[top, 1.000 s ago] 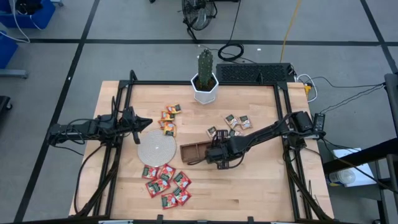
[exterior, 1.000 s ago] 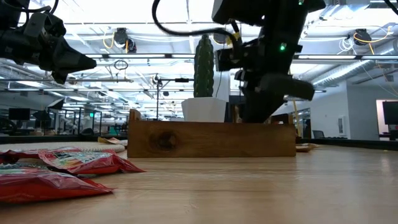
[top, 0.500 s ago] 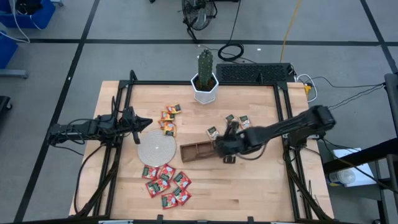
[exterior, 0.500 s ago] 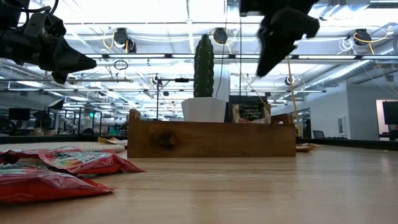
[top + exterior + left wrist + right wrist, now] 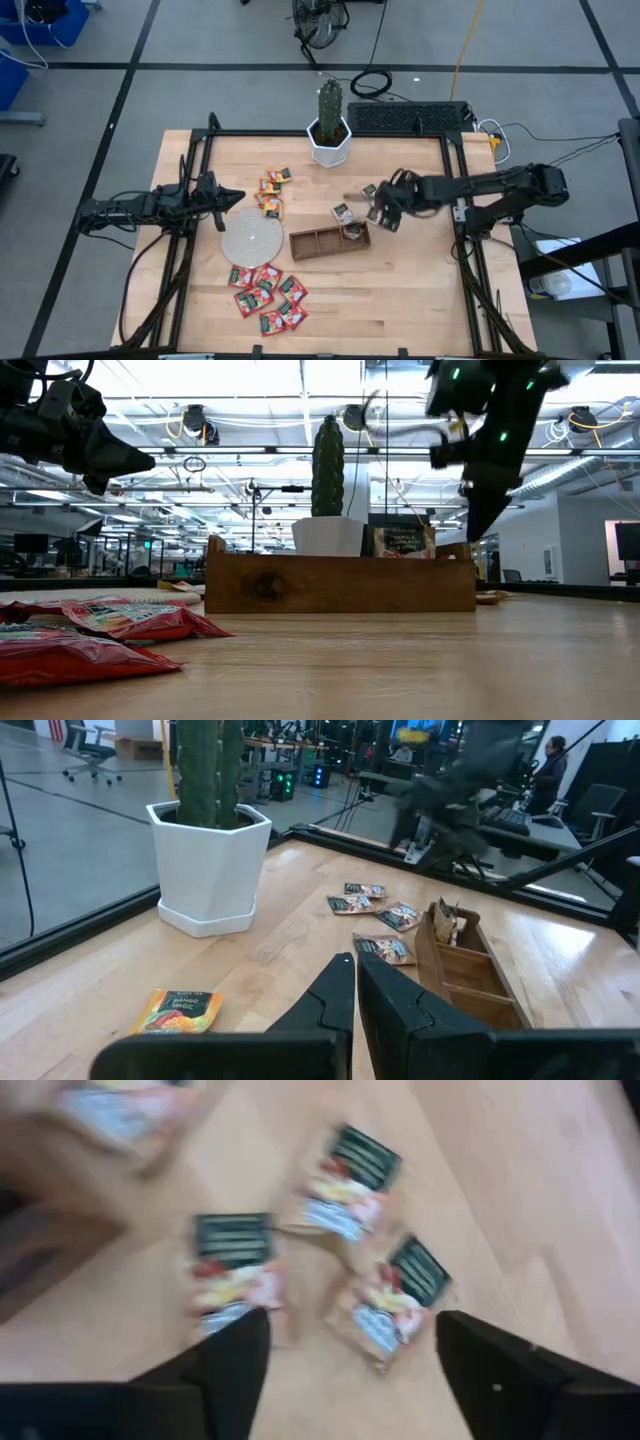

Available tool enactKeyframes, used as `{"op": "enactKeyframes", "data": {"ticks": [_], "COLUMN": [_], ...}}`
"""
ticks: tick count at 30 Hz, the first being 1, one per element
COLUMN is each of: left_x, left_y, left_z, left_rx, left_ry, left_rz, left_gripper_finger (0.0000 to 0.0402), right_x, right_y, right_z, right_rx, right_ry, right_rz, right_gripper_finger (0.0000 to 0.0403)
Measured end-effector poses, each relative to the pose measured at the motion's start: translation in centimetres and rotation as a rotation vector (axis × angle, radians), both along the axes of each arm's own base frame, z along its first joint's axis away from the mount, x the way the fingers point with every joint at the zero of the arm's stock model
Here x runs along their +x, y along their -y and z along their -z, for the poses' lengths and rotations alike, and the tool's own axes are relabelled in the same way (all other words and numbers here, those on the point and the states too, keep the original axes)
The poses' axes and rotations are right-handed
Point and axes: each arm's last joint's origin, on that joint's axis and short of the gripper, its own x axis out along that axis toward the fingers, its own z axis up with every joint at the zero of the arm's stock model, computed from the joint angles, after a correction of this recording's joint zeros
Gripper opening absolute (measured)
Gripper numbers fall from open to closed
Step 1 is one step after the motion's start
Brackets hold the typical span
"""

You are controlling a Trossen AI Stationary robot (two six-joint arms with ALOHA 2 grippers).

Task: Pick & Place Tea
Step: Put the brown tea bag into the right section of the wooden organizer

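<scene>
- The right gripper point(image 5: 385, 212) is seen raised above the wooden table point(image 5: 420, 290), over the whitish sachets with dark print point(image 5: 384, 196) lying just right of the tray's far right end; its fingers point(image 5: 225, 1365) are spread apart and nothing is grasped between them.
- One whitish sachet point(image 5: 404, 542) is shown standing upright in the right-hand compartment of the long brown wooden three-compartment tray point(image 5: 328, 242).
- Another whitish sachet point(image 5: 341, 211) is shown lying flat just beyond the tray.
- The left gripper point(image 5: 232, 195) is held at the left side of the table, just beyond the round pale grey disc point(image 5: 249, 235); its fingers point(image 5: 335, 995) are pressed together with nothing between them.
- The orange-yellow sachets point(image 5: 271, 192) are grouped on the table between the disc and the white hexagonal pot with a green cactus point(image 5: 329, 135).
- The red-and-green sachets point(image 5: 268, 293) are clustered at the near edge, near of the disc.
</scene>
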Motion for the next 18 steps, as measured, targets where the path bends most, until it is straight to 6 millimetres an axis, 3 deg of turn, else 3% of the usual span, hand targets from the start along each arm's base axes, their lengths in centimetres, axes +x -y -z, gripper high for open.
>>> {"op": "enactKeyframes", "data": {"ticks": [3, 8, 18], "left_x": [0.0, 0.0, 0.0], "left_y": [0.0, 0.0, 0.0], "left_z": [0.0, 0.0, 0.0], "left_rx": [0.000, 0.000, 0.000], "left_ry": [0.000, 0.000, 0.000], "left_rz": [0.000, 0.000, 0.000], "left_gripper_finger": [0.0021, 0.0021, 0.0021], "right_x": [-0.4, -0.7, -0.4], "right_y": [2.6, 5.7, 7.2], "right_z": [0.5, 1.9, 5.1], "right_rx": [0.066, 0.188, 0.279], "right_ry": [-0.010, -0.030, -0.153], "right_rz": [0.115, 0.229, 0.300], "right_gripper_finger": [0.0297, 0.0290, 0.0278]}}
